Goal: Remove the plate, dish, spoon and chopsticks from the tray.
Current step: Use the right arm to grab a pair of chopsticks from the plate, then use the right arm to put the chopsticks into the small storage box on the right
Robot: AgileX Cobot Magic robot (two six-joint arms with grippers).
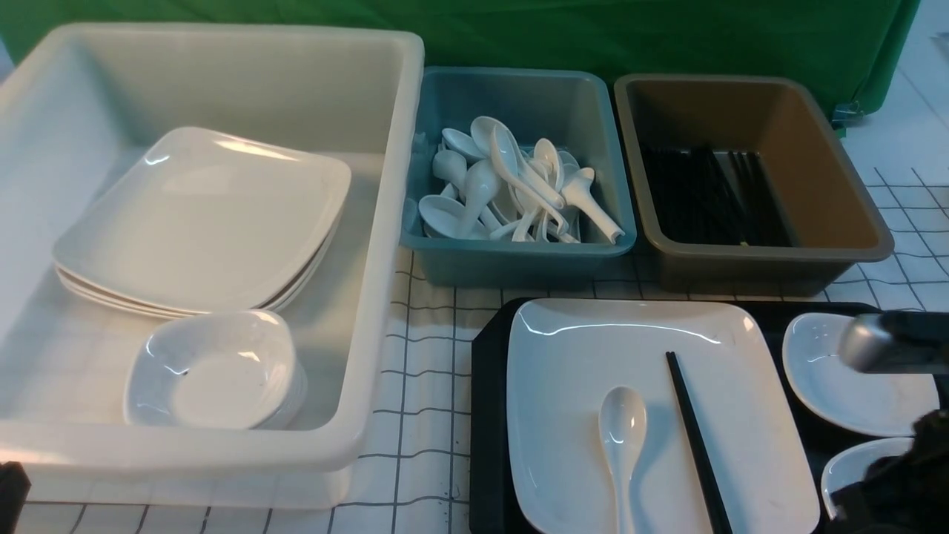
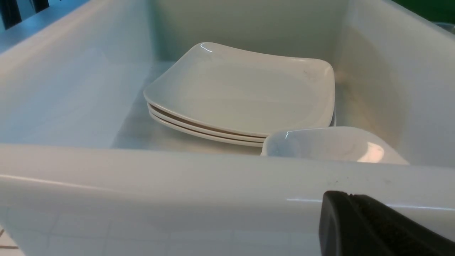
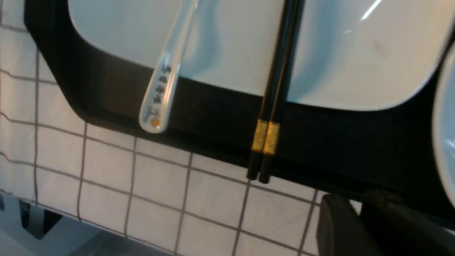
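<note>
The tray (image 1: 485, 415) was judged uncleared, the chopsticks (image 3: 280, 71) were probably to be pinched next, and the right gripper's jaws were slightly open.

White ware on black — colours across the table
Plate (image 1: 586, 371) and spoon (image 1: 621, 430) glossy white; chopsticks (image 1: 697, 445) black with 2 gold bands (image 3: 265, 137); tray (image 1: 485, 415) black; cloth (image 1: 426, 415) white, dark grid — white tub (image 1: 393, 222), teal tub (image 1: 519, 263), brown tub (image 1: 741, 271).
</note>
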